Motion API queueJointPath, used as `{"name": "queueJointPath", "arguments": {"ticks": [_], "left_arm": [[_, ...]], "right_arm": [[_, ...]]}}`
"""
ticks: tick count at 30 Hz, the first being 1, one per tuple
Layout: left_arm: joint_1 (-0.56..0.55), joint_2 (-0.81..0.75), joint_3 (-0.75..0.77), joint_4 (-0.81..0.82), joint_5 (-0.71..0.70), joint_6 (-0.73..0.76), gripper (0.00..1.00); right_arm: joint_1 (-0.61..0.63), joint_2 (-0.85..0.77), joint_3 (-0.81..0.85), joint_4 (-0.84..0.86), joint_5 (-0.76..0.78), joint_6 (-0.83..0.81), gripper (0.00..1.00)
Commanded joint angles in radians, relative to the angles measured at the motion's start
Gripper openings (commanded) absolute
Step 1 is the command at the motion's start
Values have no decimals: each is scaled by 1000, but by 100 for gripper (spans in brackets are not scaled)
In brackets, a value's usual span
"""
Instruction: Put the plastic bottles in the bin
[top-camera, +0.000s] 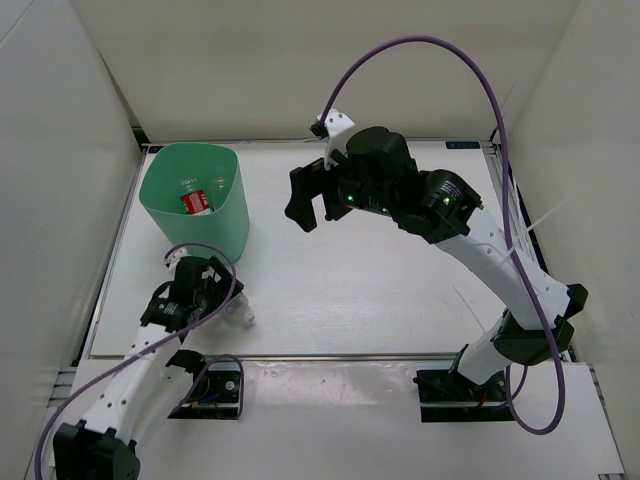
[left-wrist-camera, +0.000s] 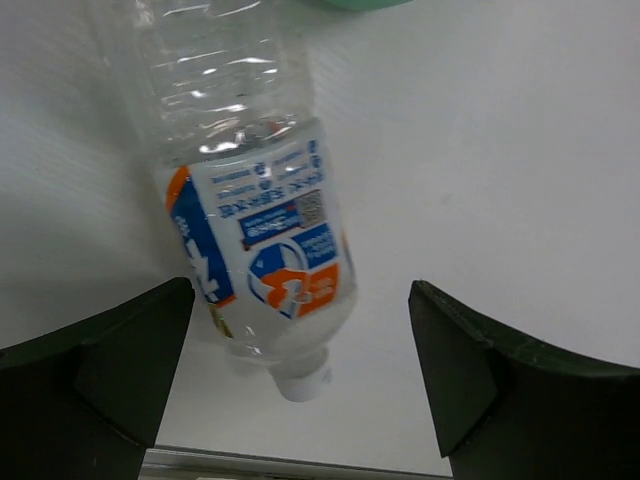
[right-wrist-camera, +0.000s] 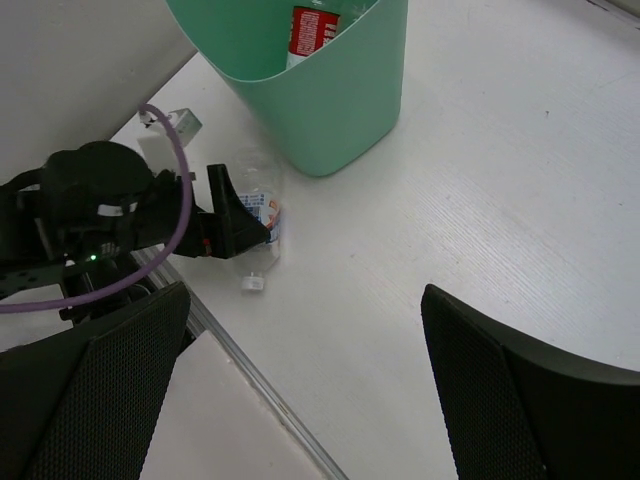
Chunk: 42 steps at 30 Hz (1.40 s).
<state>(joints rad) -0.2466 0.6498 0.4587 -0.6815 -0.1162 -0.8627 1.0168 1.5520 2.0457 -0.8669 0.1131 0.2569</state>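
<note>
A clear plastic bottle (left-wrist-camera: 255, 230) with a blue, white and orange label lies on the white table, its white cap pointing toward the left wrist camera. My left gripper (left-wrist-camera: 300, 370) is open, one finger on each side of the bottle's neck end, with the bottle nearer the left finger. From above, that gripper (top-camera: 225, 297) and bottle (top-camera: 238, 313) sit just in front of the mint-green bin (top-camera: 228, 215). A red-labelled bottle (top-camera: 193, 203) lies inside the bin. My right gripper (top-camera: 310, 205) hangs open and empty above the table, to the right of the bin.
The right wrist view shows the bin (right-wrist-camera: 340, 110), the red-labelled bottle (right-wrist-camera: 313, 28) in it, and the left arm (right-wrist-camera: 100, 225) at the table's metal front edge (right-wrist-camera: 260, 390). White walls enclose the table. A purple cable loops over the right arm.
</note>
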Motion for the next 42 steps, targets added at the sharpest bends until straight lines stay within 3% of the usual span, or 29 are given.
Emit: {"name": "queueJointPath", "arguments": {"ticks": [1,9,11,14,15,17,23,28,29,32,36,39,42], "left_arm": [[-3,91,-17,39,-57,-6,100],[6,235,-38,123,-42,-15,98],[6,235,-54,123,-31,-15,89],[15,170,-77,123,-31,-15,63],[15,143,-65,94,-31,-27,61],[15,65,-16,30,-77,-67,61],[15,-82,372,-297,-247,-176,61],[15,-24,729,-233,-443,18,60],[15,3,757,-175,-462,159,60],[15,163,836,14,-529,380,60],[27,393,899,57,-683,425,59],[47,507,933,77,-668,436,68],[56,548,972,86,-677,427,99]], "right_arm": [[6,-15,28,6,0,-36,100],[6,-15,28,6,0,-45,100],[-3,-15,28,6,0,-45,100],[-3,-15,18,6,10,-45,100],[-3,-15,8,6,10,-45,100],[-3,-15,8,6,10,-45,100],[-3,5,8,16,10,-45,100],[-12,16,8,16,-3,-36,100],[-12,25,19,16,-3,-36,100],[-12,34,19,25,-27,-27,100],[-12,34,28,25,-53,-27,100],[-12,25,16,25,-41,-18,100],[-12,5,2,5,-3,-18,100]]}}
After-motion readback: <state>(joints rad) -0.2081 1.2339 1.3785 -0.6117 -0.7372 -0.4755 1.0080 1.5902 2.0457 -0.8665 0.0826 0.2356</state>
